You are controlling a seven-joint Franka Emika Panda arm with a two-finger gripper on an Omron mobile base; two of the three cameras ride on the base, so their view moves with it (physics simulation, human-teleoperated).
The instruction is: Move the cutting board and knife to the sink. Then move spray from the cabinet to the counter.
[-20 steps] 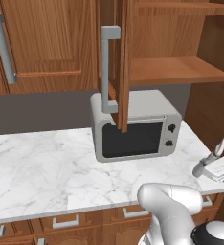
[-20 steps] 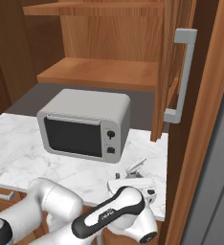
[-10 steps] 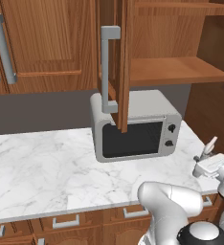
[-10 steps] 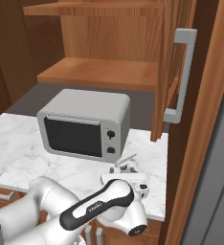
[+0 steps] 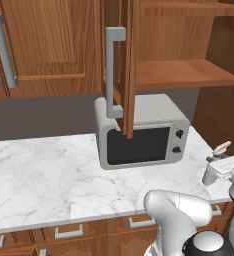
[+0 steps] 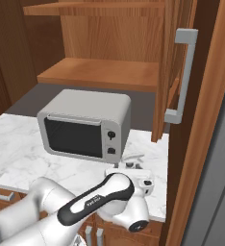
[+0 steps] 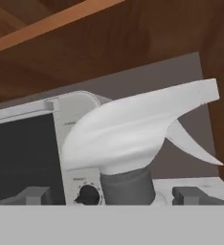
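The spray, a grey bottle with a white trigger nozzle, stands upright on the counter right of the microwave. Its nozzle shows above my hand, which hides the bottle's lower part. My gripper is open, one dark fingertip on each side of the bottle's neck with a gap to it. The cabinet hangs above with its door swung open and bare wooden shelves. The cutting board, the knife and the sink are out of view.
A grey microwave stands on the counter under the cabinet. The open door's edge and grey bar handle hang in front of it. A tall wooden panel closes off the counter's right end.
My hand has shifted slightly towards the microwave at the spray, and the arm's forearm has risen in the right base view. The jaws stay wide.
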